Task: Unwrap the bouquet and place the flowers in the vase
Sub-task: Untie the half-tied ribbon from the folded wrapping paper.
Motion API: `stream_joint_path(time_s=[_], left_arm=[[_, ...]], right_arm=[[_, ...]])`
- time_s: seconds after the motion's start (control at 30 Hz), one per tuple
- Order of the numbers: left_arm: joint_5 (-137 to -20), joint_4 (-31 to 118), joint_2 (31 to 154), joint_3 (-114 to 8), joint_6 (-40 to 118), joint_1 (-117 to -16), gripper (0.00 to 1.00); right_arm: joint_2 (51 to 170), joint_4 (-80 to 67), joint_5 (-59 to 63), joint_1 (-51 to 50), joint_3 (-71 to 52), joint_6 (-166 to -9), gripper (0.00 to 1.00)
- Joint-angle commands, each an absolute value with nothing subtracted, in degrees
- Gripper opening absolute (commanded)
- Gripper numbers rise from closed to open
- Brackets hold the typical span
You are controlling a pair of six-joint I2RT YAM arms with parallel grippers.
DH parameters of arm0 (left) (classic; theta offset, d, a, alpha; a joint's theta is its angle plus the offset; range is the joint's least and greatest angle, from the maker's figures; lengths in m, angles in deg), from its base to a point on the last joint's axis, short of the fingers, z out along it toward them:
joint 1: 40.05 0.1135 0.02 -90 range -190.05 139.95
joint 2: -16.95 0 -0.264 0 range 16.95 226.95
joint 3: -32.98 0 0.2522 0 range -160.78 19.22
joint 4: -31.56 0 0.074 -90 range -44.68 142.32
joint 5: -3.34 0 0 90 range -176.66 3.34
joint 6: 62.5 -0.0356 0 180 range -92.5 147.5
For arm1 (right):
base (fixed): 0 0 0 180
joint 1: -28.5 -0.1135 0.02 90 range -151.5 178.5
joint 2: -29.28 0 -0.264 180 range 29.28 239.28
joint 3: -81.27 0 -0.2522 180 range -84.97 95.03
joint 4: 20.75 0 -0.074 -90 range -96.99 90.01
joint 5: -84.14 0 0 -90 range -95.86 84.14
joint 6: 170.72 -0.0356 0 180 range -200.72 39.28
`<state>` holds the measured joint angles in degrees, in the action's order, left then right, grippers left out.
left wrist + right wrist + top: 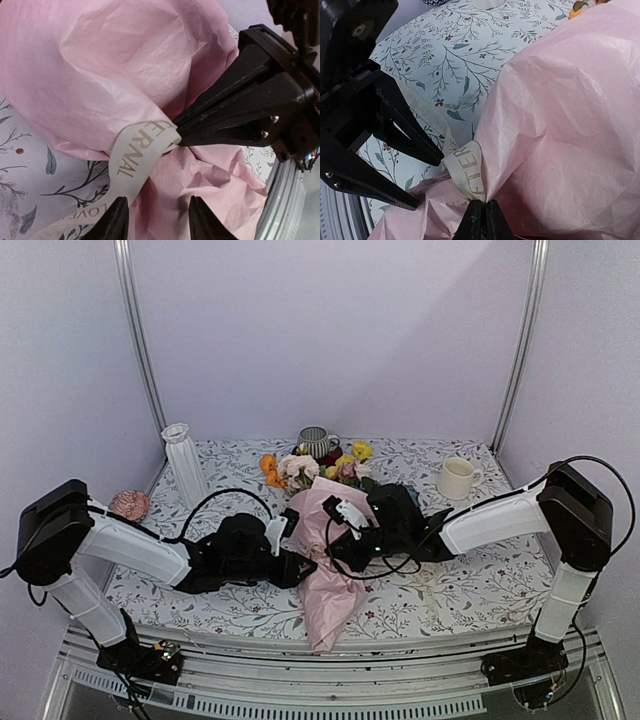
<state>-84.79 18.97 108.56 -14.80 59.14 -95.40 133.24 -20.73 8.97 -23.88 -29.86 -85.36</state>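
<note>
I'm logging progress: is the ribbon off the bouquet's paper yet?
No, the ribbon loops around the gathered pink paper, pinched by the right gripper.

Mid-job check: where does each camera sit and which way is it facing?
Top external: above and behind, looking down on left arm, right arm, bouquet and vase.
Left wrist: on the left arm, facing past the open left gripper to the ribbon.
Right wrist: on the right arm, facing past the right gripper, shut on that ribbon.
Shared: both wrist views show the ribbon and the opposite gripper.

The paper (125, 75) is crinkled, matt tissue — the ribbon (135, 155) finely ribbed.
</note>
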Motion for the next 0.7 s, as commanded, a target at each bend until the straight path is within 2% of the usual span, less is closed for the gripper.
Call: stream_joint_path(time_s=[0.0, 0.4, 0.53, 0.67], left_arm=[[-84.17, 21.07, 109.3, -16.4, 58.36, -96.14, 0.43], [-85.51, 22.02, 110.03, -16.58, 57.91, -96.45, 0.43], [-85.92, 22.11, 110.1, -16.64, 57.72, -96.7, 0.43], [-86.02, 21.99, 110.02, -16.64, 57.49, -96.81, 0.42]], right_arm=[[129.95, -20.19, 7.67, -24.37, -29.88, -84.94, 0.04], [127.32, -18.05, 8.26, -24.35, -27.33, -85.33, 0.04], [127.24, -16.57, 6.79, -24.34, -26.91, -85.04, 0.12], [126.46, -15.67, 5.97, -24.4, -28.28, -85.03, 0.14]])
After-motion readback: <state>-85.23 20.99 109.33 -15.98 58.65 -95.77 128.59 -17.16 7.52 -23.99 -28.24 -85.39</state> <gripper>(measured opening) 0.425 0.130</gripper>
